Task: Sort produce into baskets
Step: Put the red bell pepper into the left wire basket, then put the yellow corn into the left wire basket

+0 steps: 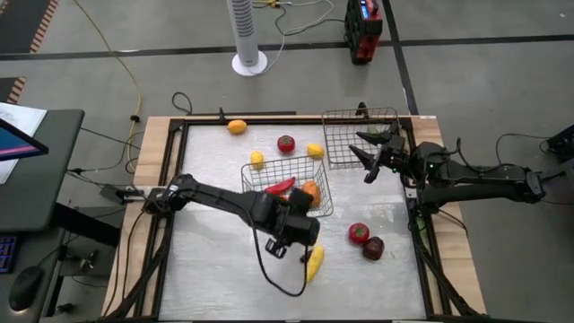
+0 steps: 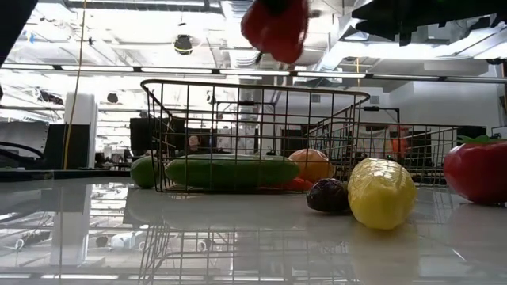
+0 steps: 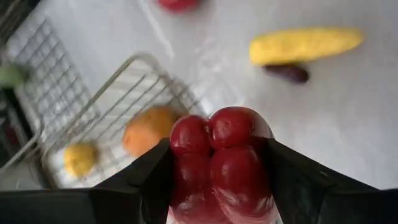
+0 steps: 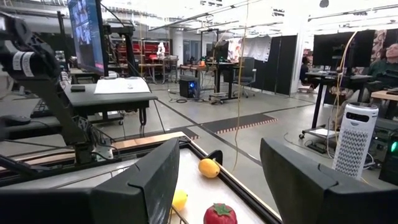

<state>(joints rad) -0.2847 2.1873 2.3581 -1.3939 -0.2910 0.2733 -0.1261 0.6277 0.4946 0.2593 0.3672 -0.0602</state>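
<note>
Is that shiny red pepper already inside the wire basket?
Not yet. The left gripper holds the shiny red pepper above the silver wire-mesh basket.

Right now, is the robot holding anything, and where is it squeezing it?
Yes. The left gripper holds a red pepper above the basket, fingers pressing its two sides. The right gripper is open and holds nothing.

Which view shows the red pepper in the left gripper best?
The left wrist view: the red pepper fills the frame between the left gripper's fingers. The low view crops it at the top; the high view shows none of it; the right wrist view shows none.
</note>
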